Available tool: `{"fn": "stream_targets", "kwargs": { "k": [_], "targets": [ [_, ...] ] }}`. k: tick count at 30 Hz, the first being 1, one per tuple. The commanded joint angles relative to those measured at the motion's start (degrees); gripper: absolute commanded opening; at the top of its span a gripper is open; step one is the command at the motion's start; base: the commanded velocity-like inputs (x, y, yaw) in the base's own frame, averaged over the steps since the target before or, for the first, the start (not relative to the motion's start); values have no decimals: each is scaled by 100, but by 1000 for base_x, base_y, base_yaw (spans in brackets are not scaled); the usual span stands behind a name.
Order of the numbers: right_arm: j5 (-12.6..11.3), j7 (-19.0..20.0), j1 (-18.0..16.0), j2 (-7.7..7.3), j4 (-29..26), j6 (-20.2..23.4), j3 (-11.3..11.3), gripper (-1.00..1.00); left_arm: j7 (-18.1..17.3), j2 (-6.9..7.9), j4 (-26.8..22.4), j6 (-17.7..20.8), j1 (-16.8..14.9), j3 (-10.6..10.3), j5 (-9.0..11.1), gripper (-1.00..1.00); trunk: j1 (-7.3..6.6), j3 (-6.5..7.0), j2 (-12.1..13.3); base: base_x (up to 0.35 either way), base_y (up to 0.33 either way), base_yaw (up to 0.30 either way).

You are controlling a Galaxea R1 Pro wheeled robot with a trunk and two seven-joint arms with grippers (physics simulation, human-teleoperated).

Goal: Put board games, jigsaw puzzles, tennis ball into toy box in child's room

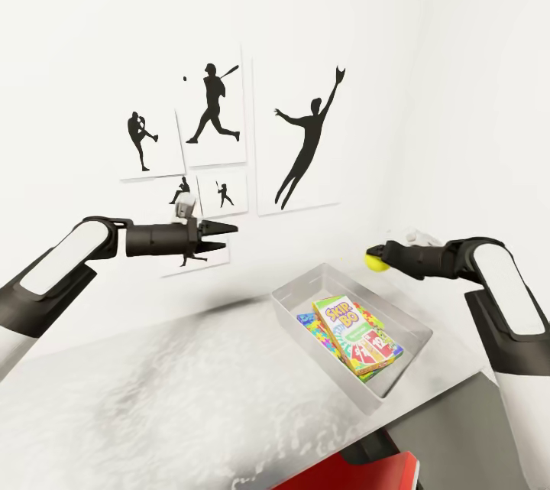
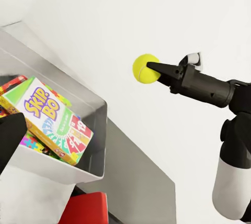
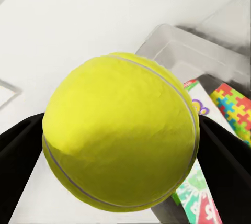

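My right gripper (image 1: 373, 254) is shut on the yellow-green tennis ball (image 1: 375, 263), holding it in the air just beyond the far right end of the toy box (image 1: 405, 318). Up close, the ball (image 3: 120, 135) sits between the black fingers (image 3: 18, 161). The light-grey toy box stands on the white table (image 1: 153, 398) and holds the Skip-Bo board game (image 1: 355, 331) lying on top of a jigsaw puzzle (image 1: 315, 328). My left gripper (image 1: 228, 238) hovers open and empty above the table, left of the box. From there I see the ball (image 2: 145, 68) and the Skip-Bo box (image 2: 49, 116).
The white wall behind the table carries black silhouette pictures (image 1: 214, 108) of ball players. A red object (image 1: 367, 475) pokes out below the table's near edge. The tabletop left of the box is bare.
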Motion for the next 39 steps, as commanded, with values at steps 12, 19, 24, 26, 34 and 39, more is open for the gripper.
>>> {"fn": "stream_targets", "kwargs": {
  "k": [12,19,24,26,34,39],
  "targets": [
    [-56,-546,-88,-33,170,9,10,-100,-24,21,172,-13,-10,0,-4,100,4,-14,-15,0,0,0],
    [-60,-549,-83,-12,363,9,18,-100,-24,22,205,-16,-10,1,-4,100,4,-14,-15,0,0,0],
    [-60,-549,-75,-8,389,9,28,-100,-24,21,208,-16,-10,1,-4,100,4,-14,-15,0,0,0],
    [-58,-549,-75,-9,388,9,49,-100,-24,22,208,-16,-10,1,-4,100,4,-14,-15,0,0,0],
    [-56,-591,-94,-22,599,9,78,-100,-32,19,323,-10,-10,1,12,100,4,-14,-15,0,0,0],
    [-56,-920,-242,-39,1322,9,159,-100,-36,15,330,0,-10,1,39,100,4,-14,-15,0,0,0]
  ]
}}
